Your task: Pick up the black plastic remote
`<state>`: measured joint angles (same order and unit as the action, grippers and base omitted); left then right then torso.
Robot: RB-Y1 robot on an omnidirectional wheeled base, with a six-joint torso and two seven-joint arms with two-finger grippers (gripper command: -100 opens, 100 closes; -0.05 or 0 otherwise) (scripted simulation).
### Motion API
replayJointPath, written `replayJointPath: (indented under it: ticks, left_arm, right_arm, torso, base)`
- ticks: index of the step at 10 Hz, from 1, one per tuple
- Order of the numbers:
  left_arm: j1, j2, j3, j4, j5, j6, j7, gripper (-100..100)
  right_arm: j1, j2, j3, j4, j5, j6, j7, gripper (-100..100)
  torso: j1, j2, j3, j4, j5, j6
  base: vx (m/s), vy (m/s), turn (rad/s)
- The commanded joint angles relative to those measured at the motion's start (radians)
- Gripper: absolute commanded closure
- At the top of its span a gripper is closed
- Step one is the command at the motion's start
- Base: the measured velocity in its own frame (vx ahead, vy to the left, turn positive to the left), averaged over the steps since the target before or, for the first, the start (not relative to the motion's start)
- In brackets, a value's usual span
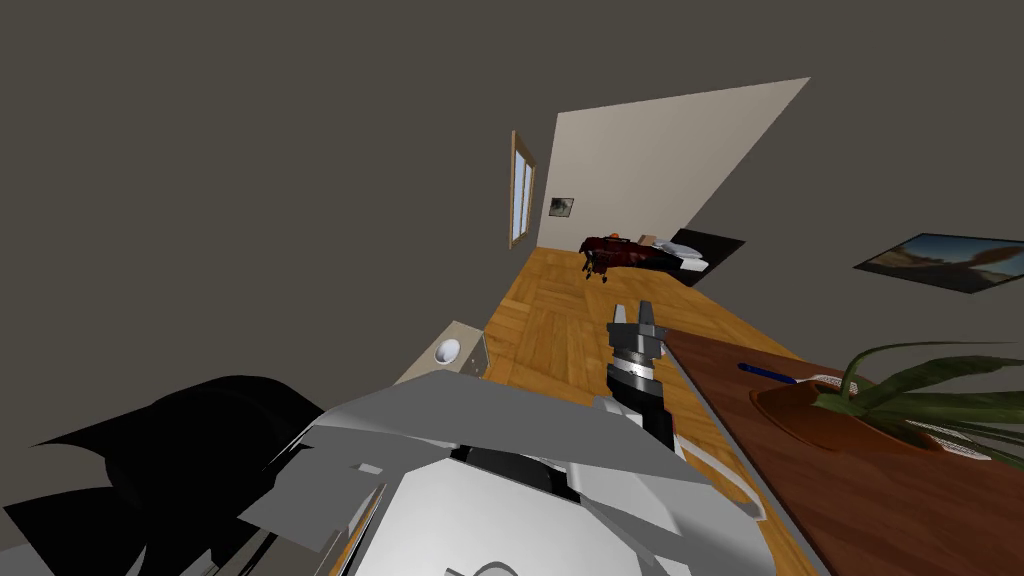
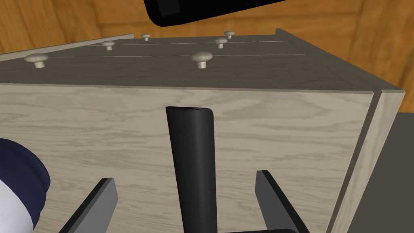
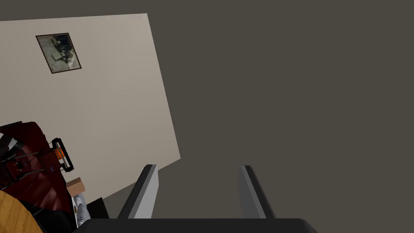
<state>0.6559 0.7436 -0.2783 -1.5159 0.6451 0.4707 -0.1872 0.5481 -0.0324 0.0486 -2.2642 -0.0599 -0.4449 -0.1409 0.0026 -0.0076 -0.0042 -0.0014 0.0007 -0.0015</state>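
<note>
Black remote (image 2: 192, 153) lies flat on pale wood dresser (image 2: 283, 129) top, between jaws of left gripper (image 2: 184, 176), open, both clear of it. Beside brown table (image 1: 850, 490), right gripper (image 1: 632, 318) raised, jaws open.

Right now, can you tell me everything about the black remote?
The remote is long, narrow and plain black, smooth like plastic, with no buttons showing. It lies flat on the pale wooden drawer chest, pointing away from the left gripper. The open fingers stand either side of it, not touching.
</note>
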Motion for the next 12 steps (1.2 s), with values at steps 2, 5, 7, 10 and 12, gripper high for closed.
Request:
replayJointPath:
  ticks: [2,5,7,10,12]
  left_arm:
    - [-0.009,0.03,-0.033,0.042,0.048,0.071,0.001,-100]
    - [-0.018,0.057,-0.072,0.086,0.1,0.141,0.003,-100]
    - [-0.023,0.067,-0.091,0.105,0.124,0.173,0.004,-100]
    - [-0.024,0.066,-0.092,0.102,0.12,0.184,0.011,0]
    - [-0.045,0.021,-0.099,0.152,0.093,0.164,0.008,-100]
  right_arm:
    - [0.0,0.0,0.0,0.0,0.0,0.0,0.0,0]
    - [0.0,0.0,0.0,0.0,0.0,0.0,0.0,0]
    - [0.0,0.0,0.0,0.0,0.0,0.0,0.0,0]
    - [0.0,0.0,0.0,0.0,0.0,0.0,0.0,0]
    - [0.0,0.0,0.0,0.0,0.0,0.0,0.0,0]
  torso:
    - [0.0,0.0,0.0,0.0,0.0,0.0]
    - [0.001,-0.004,-0.002,-0.001,0.0,0.0]
    - [0.0,-0.003,-0.002,-0.001,0.0,0.0]
    - [-0.001,0.001,0.0,0.0,0.0,0.0]
    - [-0.001,0.003,0.002,0.001,0.0,0.0]
  base:
    - [0.067,0.023,-0.166]
    - [0.107,0.029,-0.146]
    - [0.092,0.026,-0.091]
    - [0.03,0.013,-0.026]
    - [-0.009,0.028,-0.038]
